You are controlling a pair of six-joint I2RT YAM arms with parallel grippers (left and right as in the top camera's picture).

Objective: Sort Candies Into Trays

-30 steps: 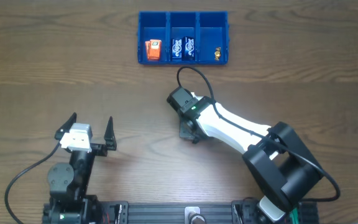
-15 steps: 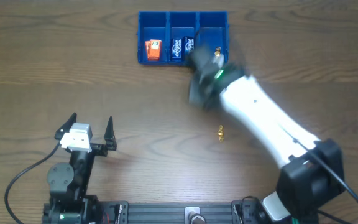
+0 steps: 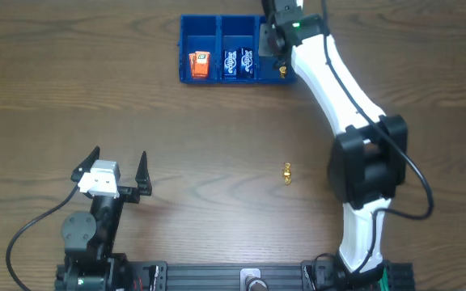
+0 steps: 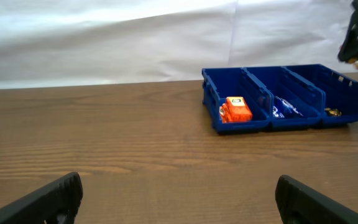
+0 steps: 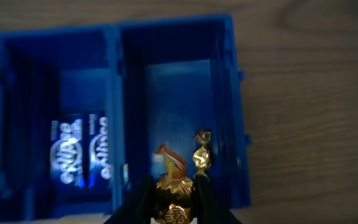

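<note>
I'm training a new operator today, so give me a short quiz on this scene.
1. True or false: the right hand holds a gold candy above the right compartment of the tray.
2. In the top view, which compartment holds the orange candy? A left, B middle, C right.
3. How many gold candies lie on the bare table?
Key: 1 true; 2 A; 3 one, the loose candy.
</note>
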